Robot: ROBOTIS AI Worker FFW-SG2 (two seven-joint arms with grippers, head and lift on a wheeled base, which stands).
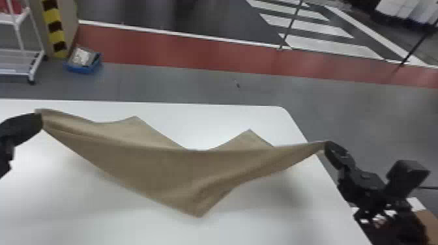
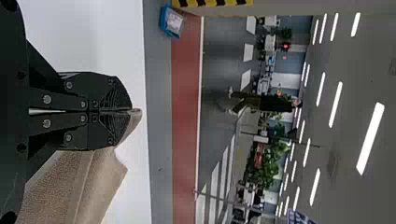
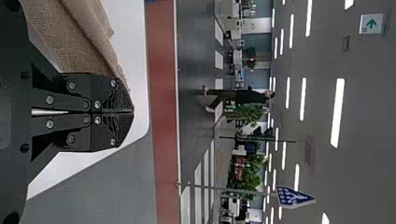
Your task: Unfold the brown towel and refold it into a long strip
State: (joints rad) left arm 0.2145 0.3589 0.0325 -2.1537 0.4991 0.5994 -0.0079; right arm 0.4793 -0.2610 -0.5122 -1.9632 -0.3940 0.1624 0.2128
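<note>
Because the brown towel point(image 1: 156, 166) looks light and limp, its corners suit gripping; both jaws pinch them, slack sagging between.

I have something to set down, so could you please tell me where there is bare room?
The white table is bare on the robot's side of the brown towel, with a narrower strip along the far edge. It is crowded across the middle, where the towel spans left hand to right hand.

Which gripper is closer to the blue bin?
Left. The blue bin is on the floor beyond the left gripper; the right gripper is farther off, towards the right.
</note>
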